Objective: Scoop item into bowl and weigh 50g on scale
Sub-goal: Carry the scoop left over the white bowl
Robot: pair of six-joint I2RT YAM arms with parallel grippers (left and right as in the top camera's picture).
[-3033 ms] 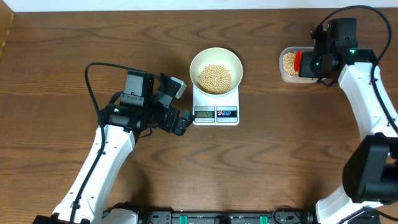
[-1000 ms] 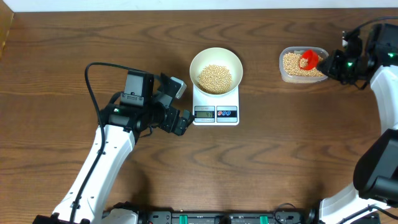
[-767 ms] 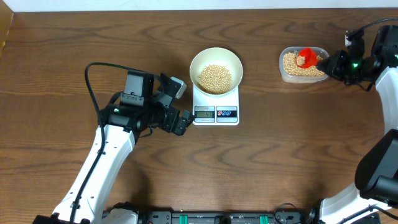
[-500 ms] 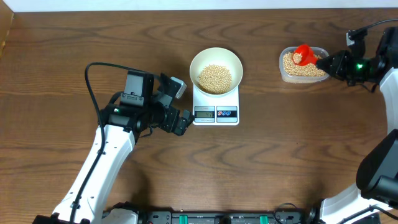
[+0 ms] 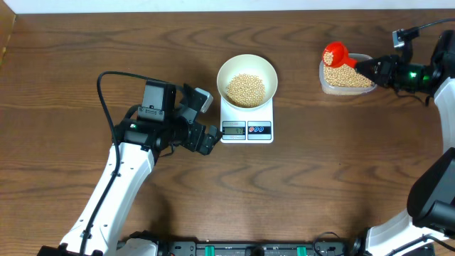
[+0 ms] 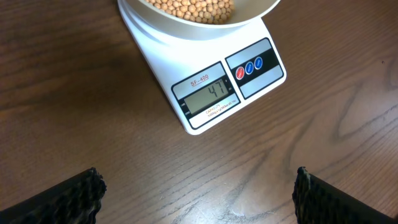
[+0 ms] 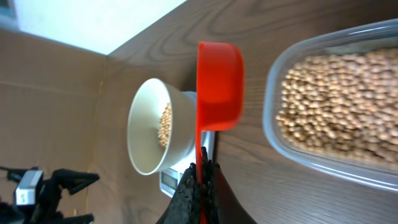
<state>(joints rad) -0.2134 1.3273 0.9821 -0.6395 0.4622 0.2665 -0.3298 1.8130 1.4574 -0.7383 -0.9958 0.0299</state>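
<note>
When you look down from above, the white bowl (image 5: 222, 71) sits on the scale (image 5: 247, 130), at 12 o'clock from its little screen. A pile of tan beans (image 5: 245, 89) lies in the bowl. The left gripper (image 5: 206, 119) waits at 9 o'clock from the scale, with its two fingers spread wide and nothing between them. Off at 3 o'clock from the bowl is a clear tub (image 5: 323, 84) with more beans in it. The right gripper (image 5: 364, 66) pinches the handle of a red scoop (image 5: 334, 54), and the cup of the scoop is over the tub's edge at 11 o'clock. Tan beans are in the scoop. From the left wrist, the scale (image 6: 205, 81) lies at 12 o'clock on the brown table (image 6: 323, 137), and its screen (image 6: 208, 96) says 47. The red and blue buttons (image 6: 252, 65) are at 3 o'clock from the screen. The black fingers (image 6: 68, 199) show at the two bottom corners, far apart. From the right wrist, the gripper (image 7: 200, 177) is pressed tight on the thin red handle. The scoop (image 7: 219, 81) points to 12 o'clock, between the bowl (image 7: 146, 124) at 9 o'clock and the tub (image 7: 273, 118) at 3 o'clock.
</note>
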